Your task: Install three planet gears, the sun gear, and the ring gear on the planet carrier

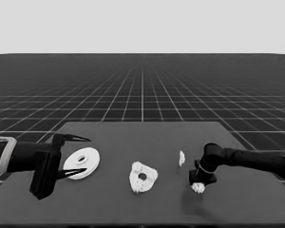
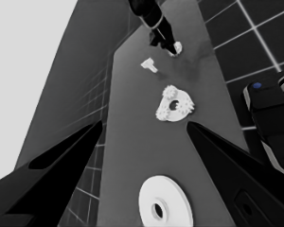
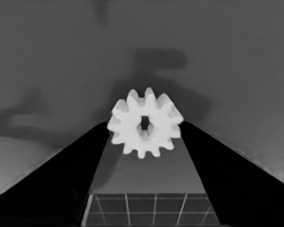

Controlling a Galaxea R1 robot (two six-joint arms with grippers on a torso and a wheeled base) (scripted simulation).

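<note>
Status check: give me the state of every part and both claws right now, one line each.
Right claw: down at the table's right side, shut on a gear.
Left claw: open, waiting over the table's left end.
Larger round part: flat on the table under the left claw, not held.
Smaller round part: mid-table, gears seated on it.
Thin white piece: loose on the table.
</note>
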